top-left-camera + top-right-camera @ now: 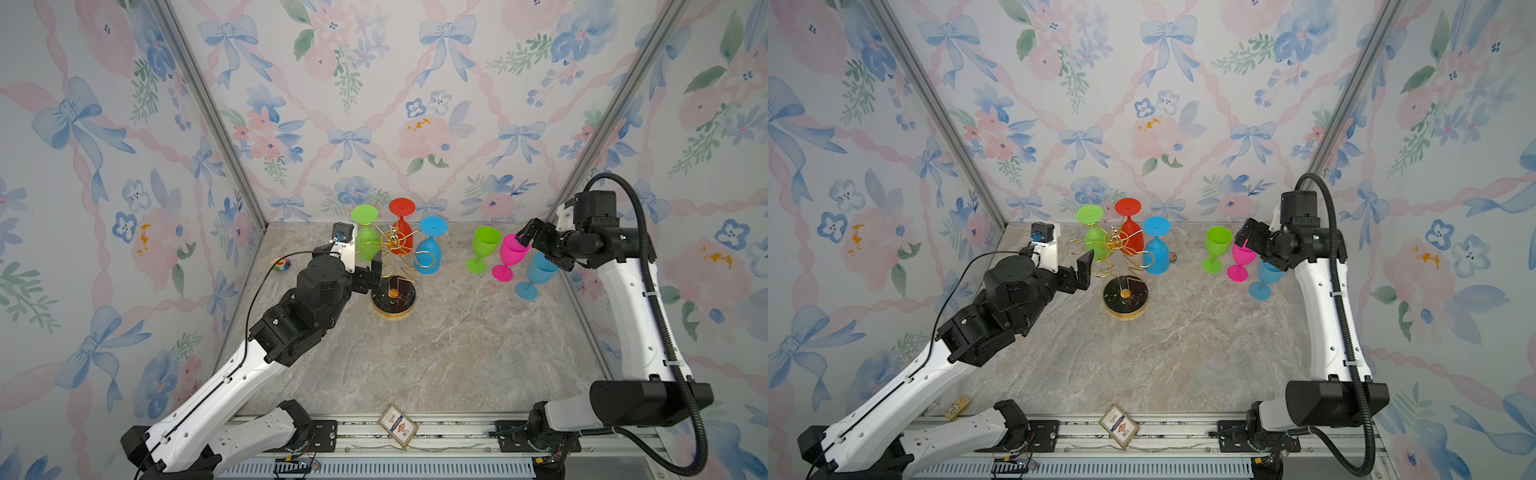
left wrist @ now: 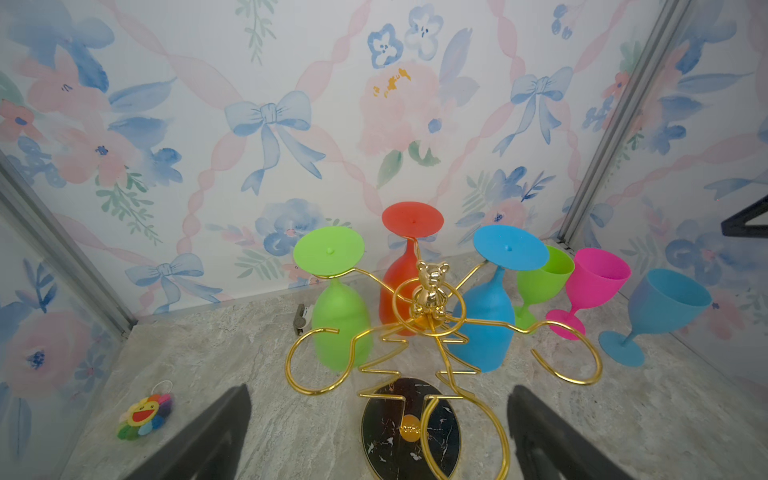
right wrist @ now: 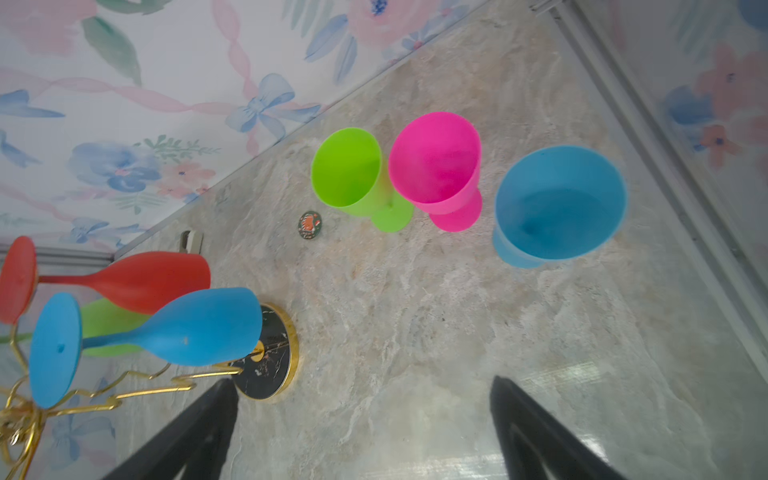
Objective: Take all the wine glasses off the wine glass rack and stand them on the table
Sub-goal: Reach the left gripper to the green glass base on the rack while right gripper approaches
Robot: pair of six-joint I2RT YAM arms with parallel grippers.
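Just ahead of your left gripper [image 2: 378, 390], spread wide, stood the rack [image 2: 386, 432]. Your right gripper [image 3: 363, 382] gaped empty, facing the pink glass [image 3: 432, 162].

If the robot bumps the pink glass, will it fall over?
Probably: the pink wine glass stands on a thin stem and small foot, so it looks tippy. It looks like opaque plastic, so likely light and hard to break.

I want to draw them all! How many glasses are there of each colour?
Green glasses: 2
Blue glasses: 2
Red glass: 1
Pink glass: 1
Total: 6
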